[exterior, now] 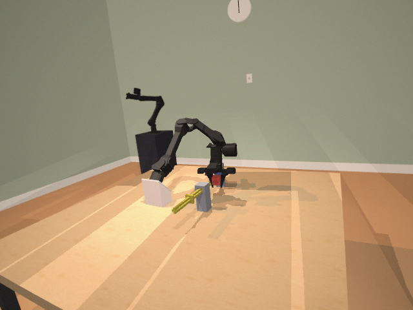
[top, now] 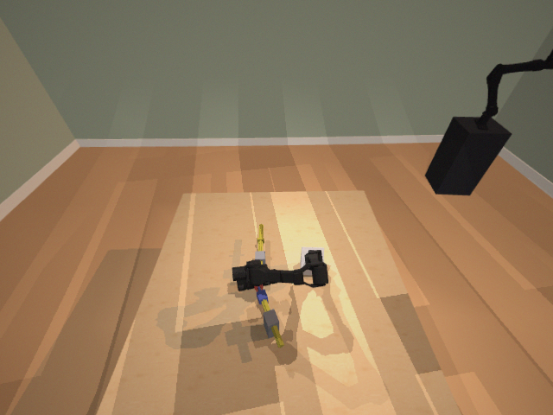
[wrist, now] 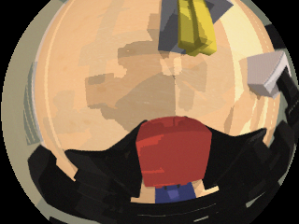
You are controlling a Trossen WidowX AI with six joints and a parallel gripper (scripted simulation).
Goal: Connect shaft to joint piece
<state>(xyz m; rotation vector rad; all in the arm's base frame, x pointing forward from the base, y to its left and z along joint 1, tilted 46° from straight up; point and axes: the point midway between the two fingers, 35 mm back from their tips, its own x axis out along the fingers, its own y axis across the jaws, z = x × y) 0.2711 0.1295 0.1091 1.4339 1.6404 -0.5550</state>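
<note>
The red joint piece is between the two fingers of my gripper, which is shut on it. A blue hinge part joins it to the first yellow shaft, fixed in a grey block. The second yellow shaft passes through the other grey block, and its near end stands apart from the red piece. The red piece's opening is not visible, so its exact direction cannot be told.
The arm rises from a white base beside the shafts and reaches over them. The second shaft has a yellow collar on its outer part. A black pedestal with another black arm stands beyond the table.
</note>
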